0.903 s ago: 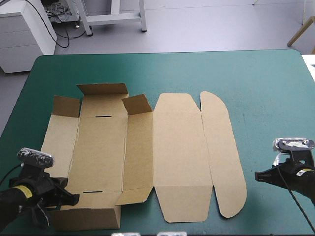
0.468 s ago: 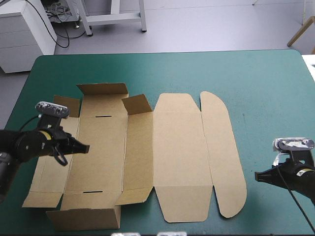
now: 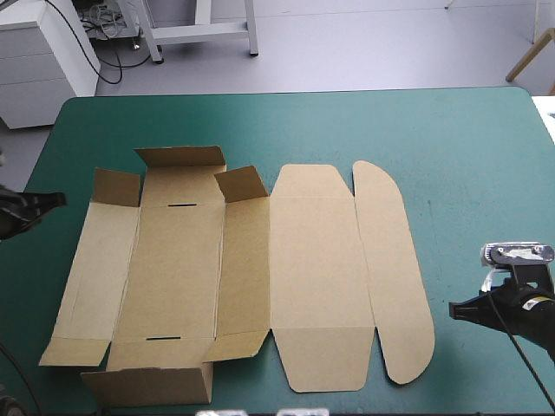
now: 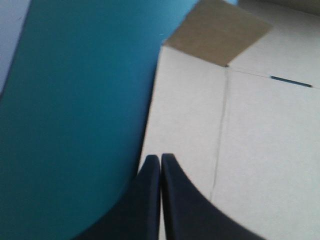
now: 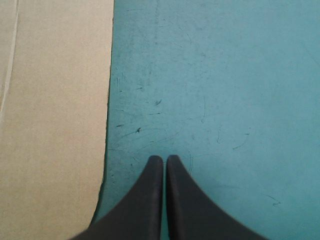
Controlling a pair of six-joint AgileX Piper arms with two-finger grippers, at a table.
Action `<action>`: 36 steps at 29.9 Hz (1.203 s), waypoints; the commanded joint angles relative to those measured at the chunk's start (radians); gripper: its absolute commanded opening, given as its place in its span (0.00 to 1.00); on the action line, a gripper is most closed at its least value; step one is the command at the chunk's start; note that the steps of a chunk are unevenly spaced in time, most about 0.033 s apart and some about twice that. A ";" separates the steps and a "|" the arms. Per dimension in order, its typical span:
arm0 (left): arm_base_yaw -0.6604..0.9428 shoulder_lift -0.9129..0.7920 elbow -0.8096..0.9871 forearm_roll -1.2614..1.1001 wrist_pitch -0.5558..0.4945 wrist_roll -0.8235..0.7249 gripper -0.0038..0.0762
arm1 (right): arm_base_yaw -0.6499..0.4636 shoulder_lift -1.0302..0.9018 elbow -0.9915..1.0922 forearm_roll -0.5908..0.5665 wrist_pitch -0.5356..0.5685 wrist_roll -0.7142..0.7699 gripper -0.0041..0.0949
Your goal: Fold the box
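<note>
Brown box (image 3: 312, 269) lies mostly flat on teal-green cover (image 3: 451, 147).
The left gripper (image 4: 160, 157), near its left edge, and the right gripper (image 5: 165, 159), beyond the lid (image 3: 395, 269), are both pressed together and empty; a careless push could slide the sheet rather than crease it.

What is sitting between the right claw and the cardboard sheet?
Nothing visible does. Only a bare strip of teal-green cover separates the shut right gripper from the nearest edge of the box.
</note>
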 commanded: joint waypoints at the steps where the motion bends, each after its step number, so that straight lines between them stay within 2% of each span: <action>1: 0.192 -0.016 -0.033 -0.118 0.057 0.099 0.04 | -0.007 -0.002 -0.025 0.024 -0.047 -0.010 0.04; 4: 0.329 -0.015 -0.033 -0.176 0.126 0.212 0.04 | -0.007 -0.002 -0.025 0.028 -0.047 -0.010 0.04; 6: 0.387 -0.015 -0.033 -0.190 0.145 0.235 0.04 | -0.007 -0.002 -0.025 0.030 -0.047 -0.010 0.04; 18: 0.404 -0.015 0.088 -0.119 0.150 0.509 0.04 | -0.007 -0.002 -0.025 0.030 -0.050 -0.010 0.04; 27: 0.404 -0.015 0.106 -0.001 0.141 0.480 0.05 | -0.007 -0.002 -0.025 0.030 -0.046 -0.010 0.04; 29: 0.404 -0.015 0.106 -0.001 0.141 0.473 0.12 | -0.007 -0.002 -0.025 0.030 -0.046 -0.010 0.04; 30: 0.404 -0.015 0.106 0.001 0.139 0.471 0.20 | -0.007 -0.002 -0.025 0.030 -0.046 -0.010 0.04; 32: 0.404 -0.015 0.114 0.001 0.125 0.439 0.39 | -0.007 -0.002 -0.025 0.031 -0.046 -0.010 0.04; 34: 0.404 -0.015 0.124 -0.008 0.106 0.376 0.65 | -0.007 -0.002 -0.025 0.031 -0.046 -0.010 0.04; 36: 0.404 -0.015 0.137 -0.018 0.083 0.326 0.86 | -0.006 -0.002 -0.025 0.031 -0.046 -0.010 0.04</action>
